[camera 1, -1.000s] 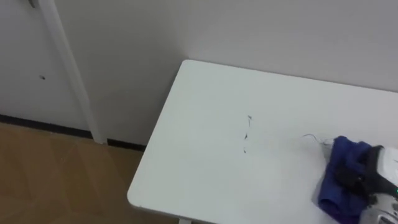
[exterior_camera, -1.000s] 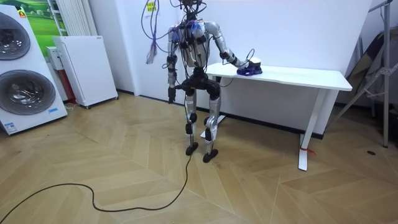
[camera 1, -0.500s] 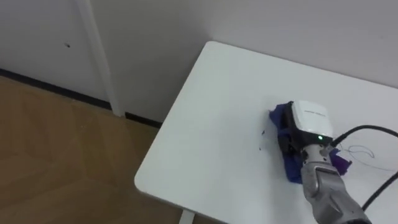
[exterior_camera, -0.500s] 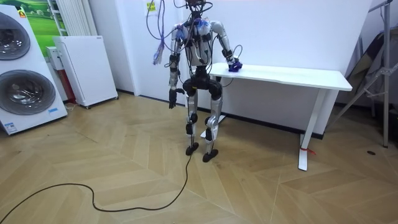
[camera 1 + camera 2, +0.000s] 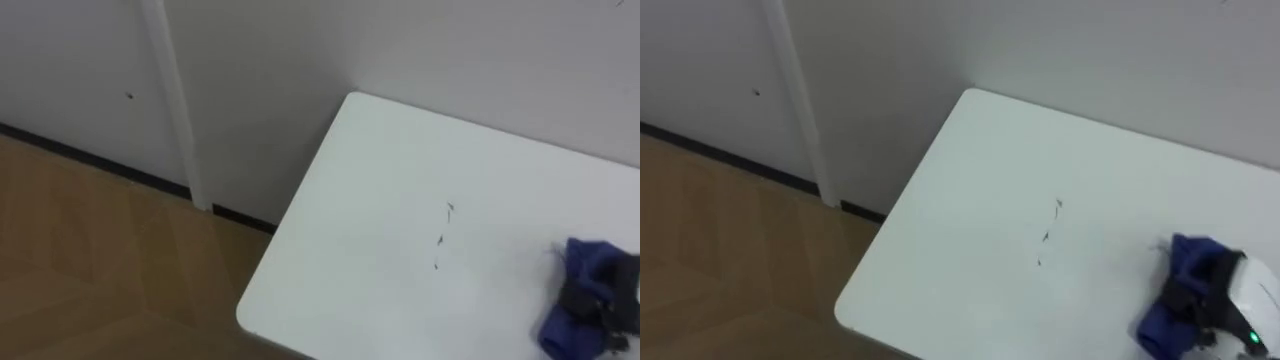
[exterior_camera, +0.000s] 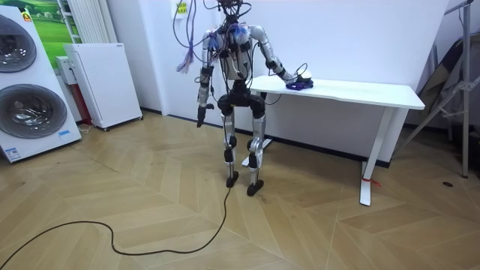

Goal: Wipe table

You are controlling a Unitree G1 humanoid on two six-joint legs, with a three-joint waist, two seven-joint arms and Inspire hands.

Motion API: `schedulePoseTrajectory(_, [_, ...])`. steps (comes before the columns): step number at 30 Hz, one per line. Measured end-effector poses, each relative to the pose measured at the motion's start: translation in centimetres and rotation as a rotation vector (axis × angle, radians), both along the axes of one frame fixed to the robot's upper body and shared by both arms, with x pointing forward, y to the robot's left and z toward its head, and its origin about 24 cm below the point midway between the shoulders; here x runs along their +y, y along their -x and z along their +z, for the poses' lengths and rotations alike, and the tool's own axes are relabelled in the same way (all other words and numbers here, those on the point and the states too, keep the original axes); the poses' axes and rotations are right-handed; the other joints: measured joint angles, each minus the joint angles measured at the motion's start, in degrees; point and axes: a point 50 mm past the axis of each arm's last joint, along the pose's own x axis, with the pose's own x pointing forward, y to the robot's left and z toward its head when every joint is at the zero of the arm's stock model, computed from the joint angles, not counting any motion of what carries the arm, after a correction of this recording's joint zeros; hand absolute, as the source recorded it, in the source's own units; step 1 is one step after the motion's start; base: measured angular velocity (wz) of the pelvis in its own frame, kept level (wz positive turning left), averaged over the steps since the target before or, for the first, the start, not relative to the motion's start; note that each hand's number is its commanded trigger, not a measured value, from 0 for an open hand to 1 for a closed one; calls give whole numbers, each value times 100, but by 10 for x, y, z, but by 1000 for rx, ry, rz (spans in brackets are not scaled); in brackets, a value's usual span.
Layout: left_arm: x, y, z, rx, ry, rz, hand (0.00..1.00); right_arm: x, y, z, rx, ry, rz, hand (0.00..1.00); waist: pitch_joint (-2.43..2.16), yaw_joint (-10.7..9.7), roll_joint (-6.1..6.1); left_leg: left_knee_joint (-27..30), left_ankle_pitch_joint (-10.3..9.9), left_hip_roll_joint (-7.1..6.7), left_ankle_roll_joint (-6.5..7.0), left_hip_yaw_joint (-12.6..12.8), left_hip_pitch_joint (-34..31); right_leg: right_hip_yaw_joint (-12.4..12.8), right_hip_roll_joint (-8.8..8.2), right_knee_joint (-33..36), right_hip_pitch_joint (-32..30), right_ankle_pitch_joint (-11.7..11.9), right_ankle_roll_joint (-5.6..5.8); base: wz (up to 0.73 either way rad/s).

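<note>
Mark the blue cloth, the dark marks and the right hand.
blue cloth (image 5: 1180, 255): right eye view, upper fold.
dark marks (image 5: 1045, 237): right eye view, middle mark.
right hand (image 5: 1252, 290): right eye view, white back.

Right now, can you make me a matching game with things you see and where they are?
Things: 1 blue cloth; 2 dark marks; 3 left hand; 4 washing machine.
Places: A hanging by the robot's side; B room view's left edge; C in the right hand, on the table; D mid-table, left of the blue cloth.
Pairs: 1-C, 2-D, 3-A, 4-B.
</note>
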Motion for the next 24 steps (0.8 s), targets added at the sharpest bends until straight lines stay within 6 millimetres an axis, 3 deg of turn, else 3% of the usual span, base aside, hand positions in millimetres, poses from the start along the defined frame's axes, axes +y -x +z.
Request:
schedulePoseTrajectory(5, [-4, -5, -2, -12, -14, -11, 0, 0, 0, 0, 5, -9, -11, 100, -6, 93, 35, 3, -10, -2, 14, 62, 49, 115, -2, 1, 56, -2, 33, -12])
schedulePoseTrajectory(9, [-16, -4, -7, 21, 22, -51, 0, 15, -42, 6, 16, 3, 61, 100, 26, 361, 139, 31, -44, 13, -17, 34, 50, 275, 55, -2, -29, -14, 53, -61])
schedulePoseTrajectory(11, [-23, -5, -11, 41, 46, -82, 0, 30, -66, 12, 26, 23, 138, 100, 72, 433, 208, 63, -45, 20, -21, 3, -26, 269, 93, -5, -151, -13, 50, -68])
schedulePoseTrajectory(14, [-29, -14, -14, 48, 78, -113, 0, 56, -99, 28, 37, 82, 329, 100, 128, 565, 319, 161, -22, 16, -74, -256, -271, 265, 187, 22, -433, 67, -82, -35])
schedulePoseTrajectory(16, [-33, -19, -15, 38, 90, -118, 0, 91, -122, 38, 31, 109, 517, 100, 172, 699, 358, 157, 33, 67, -145, -286, -407, 271, 244, 28, -602, 82, -173, -12])
schedulePoseTrajectory(19, [-36, -19, -15, 40, 99, -130, 0, 115, -136, 48, 35, 145, 662, 100, 211, 812, 320, 141, 115, 65, -186, -305, -519, 165, 236, 23, -674, 8, -265, 25])
schedulePoseTrajectory(24, [-36, -3, -13, 58, 115, -82, 0, 103, -135, 49, 28, 163, 648, 100, 208, 748, 195, 141, 159, 82, -246, -312, -558, 35, 224, 11, -677, -149, -310, 46])
